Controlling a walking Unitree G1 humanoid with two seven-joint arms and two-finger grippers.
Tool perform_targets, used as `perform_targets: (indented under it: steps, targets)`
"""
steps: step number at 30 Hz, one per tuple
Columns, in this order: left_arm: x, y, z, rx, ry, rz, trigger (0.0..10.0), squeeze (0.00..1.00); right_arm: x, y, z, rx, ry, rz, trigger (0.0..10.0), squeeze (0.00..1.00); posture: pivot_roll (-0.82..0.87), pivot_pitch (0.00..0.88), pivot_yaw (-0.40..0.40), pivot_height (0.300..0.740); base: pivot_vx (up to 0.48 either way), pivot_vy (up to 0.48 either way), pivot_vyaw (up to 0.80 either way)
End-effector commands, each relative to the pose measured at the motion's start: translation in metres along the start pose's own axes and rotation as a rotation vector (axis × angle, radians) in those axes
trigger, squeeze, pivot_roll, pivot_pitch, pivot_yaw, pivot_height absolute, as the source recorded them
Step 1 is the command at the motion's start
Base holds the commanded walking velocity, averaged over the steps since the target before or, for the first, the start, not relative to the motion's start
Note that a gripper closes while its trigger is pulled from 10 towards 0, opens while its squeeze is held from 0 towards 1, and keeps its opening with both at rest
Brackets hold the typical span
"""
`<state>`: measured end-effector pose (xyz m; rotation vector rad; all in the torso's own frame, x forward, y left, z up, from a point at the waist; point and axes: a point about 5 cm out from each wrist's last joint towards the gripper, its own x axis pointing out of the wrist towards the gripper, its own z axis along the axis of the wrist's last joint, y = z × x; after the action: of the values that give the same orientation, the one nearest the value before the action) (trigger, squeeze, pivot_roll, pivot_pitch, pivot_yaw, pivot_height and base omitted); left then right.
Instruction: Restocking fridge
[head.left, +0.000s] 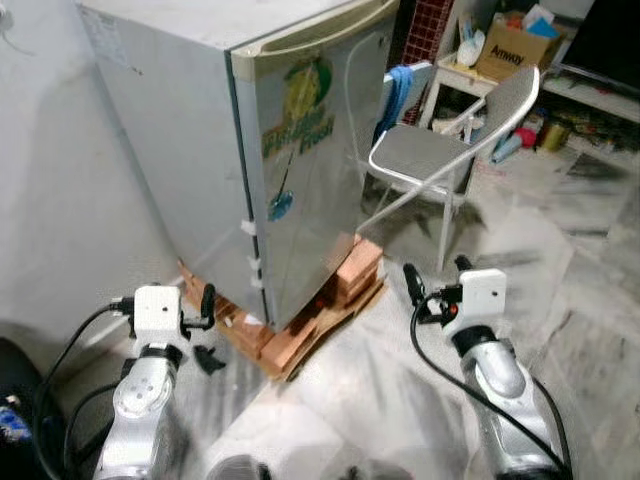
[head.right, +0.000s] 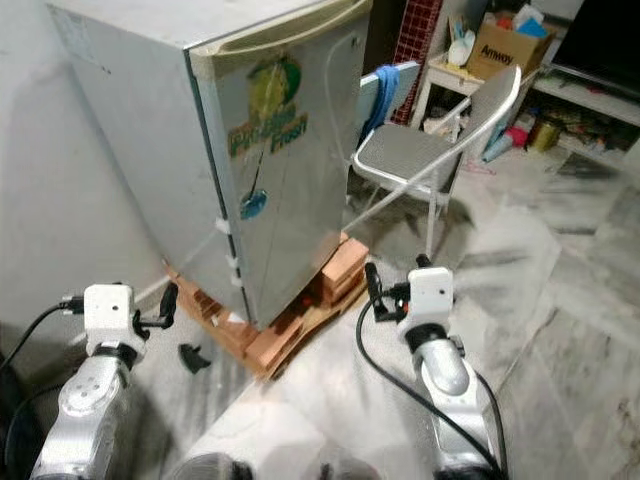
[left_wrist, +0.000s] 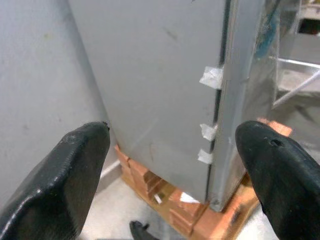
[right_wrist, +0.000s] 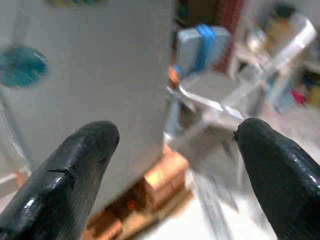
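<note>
Two wide-spread pincers, left pincer (left_wrist: 170, 175) and right pincer (right_wrist: 175, 175), before the closed fridge (head.left: 290, 170).

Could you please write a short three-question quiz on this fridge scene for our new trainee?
1. True or false: the fridge door is shut.
2. What does the fridge stand on? A) bare floor B) bricks C) a metal cart
3. Fill in: the thing standing to the fridge's right is a folding ____.

Key
1. True. The door is closed, and bits of tape sit along its seam.
2. B.
3. Chair. The left gripper and right gripper are both open and empty, low before the fridge.
</note>
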<state>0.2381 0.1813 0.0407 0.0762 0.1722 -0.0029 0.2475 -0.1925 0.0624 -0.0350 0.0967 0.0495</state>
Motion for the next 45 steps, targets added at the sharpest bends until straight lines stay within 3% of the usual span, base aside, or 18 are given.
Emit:
perform_targets:
  steps: [1,9,12,14,18,22,24,31,45]
  targets:
    - [-0.003,0.009,-0.001,0.008,0.008,0.027,10.0,0.0,0.003,-0.002,0.0,0.02,0.014,-0.021,10.0,0.0,0.04,0.002,-0.029,0.74,0.0,0.0,0.0]
    - [0.003,0.003,0.007,-0.005,-0.029,0.025,10.0,0.0,0.008,-0.003,0.004,0.007,0.002,-0.02,10.0,0.0,0.03,0.002,-0.023,0.74,0.0,0.0,0.0]
    - [0.005,0.0,0.009,-0.011,-0.036,0.002,10.0,0.0,0.012,-0.001,0.01,-0.059,-0.019,-0.012,10.0,0.0,0.03,0.002,-0.022,0.74,0.0,0.0,0.0]
    - [0.005,0.0,0.009,-0.012,-0.036,-0.002,10.0,0.0,0.012,0.006,0.018,-0.036,-0.068,0.042,10.0,0.0,0.03,0.005,-0.02,0.74,0.0,0.0,0.0]
    - [0.004,-0.002,0.007,-0.006,-0.033,-0.009,10.0,0.0,0.015,0.007,0.016,0.039,-0.055,0.007,10.0,0.0,0.03,0.005,-0.019,0.74,0.0,0.0,0.0]
    - [0.005,-0.002,0.006,-0.001,-0.026,-0.002,10.0,0.0,0.014,0.004,0.015,-0.053,-0.07,-0.034,10.0,0.0,0.03,0.004,-0.022,0.74,0.0,0.0,0.0]
    - [0.006,-0.002,0.007,-0.002,-0.03,-0.003,10.0,0.0,0.013,0.006,0.012,0.014,-0.044,0.012,10.0,0.0,0.03,0.003,-0.022,0.74,0.0,0.0,0.0]
    - [0.009,-0.003,0.011,-0.005,-0.042,-0.004,10.0,0.0,0.015,0.002,0.012,0.02,-0.036,-0.005,10.0,0.0,0.03,0.004,-0.019,0.74,0.0,0.0,0.0]
    - [0.009,-0.003,0.011,-0.006,-0.043,-0.007,10.0,0.0,0.015,0.002,0.012,0.02,-0.04,-0.005,10.0,0.0,0.03,0.006,-0.017,0.74,0.0,0.251,-0.8]
